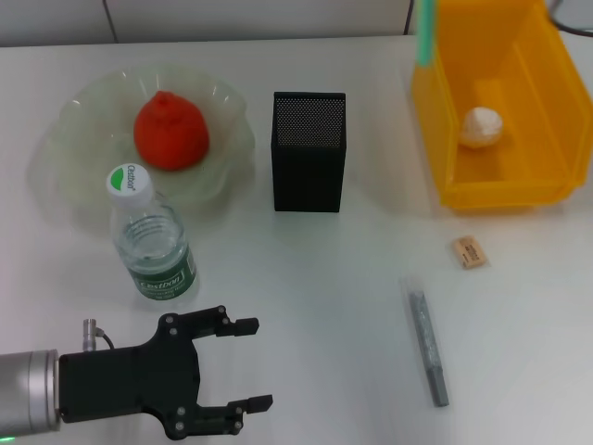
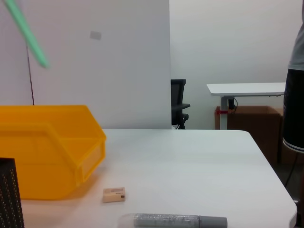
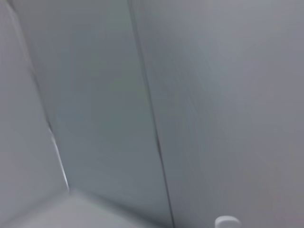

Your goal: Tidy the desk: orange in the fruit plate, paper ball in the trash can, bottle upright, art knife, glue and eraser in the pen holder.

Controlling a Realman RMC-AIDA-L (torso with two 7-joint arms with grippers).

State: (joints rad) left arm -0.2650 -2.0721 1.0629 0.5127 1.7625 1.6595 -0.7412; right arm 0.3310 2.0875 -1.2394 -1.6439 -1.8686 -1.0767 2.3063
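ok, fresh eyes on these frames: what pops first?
The bright yellow trash can at the far right, with the white paper ball inside it. Next the red-orange orange sitting in the pale-green fruit plate at far left. Near the front edge, the black left claw hangs open just in front of the upright bottle.

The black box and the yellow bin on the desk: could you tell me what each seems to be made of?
The black box looks like fine metal mesh with a matte finish: its top face shows a grid of tiny holes. The yellow bin looks like moulded plastic, smooth and slightly glossy, with thick uniform walls; neither material is certain from looks alone.
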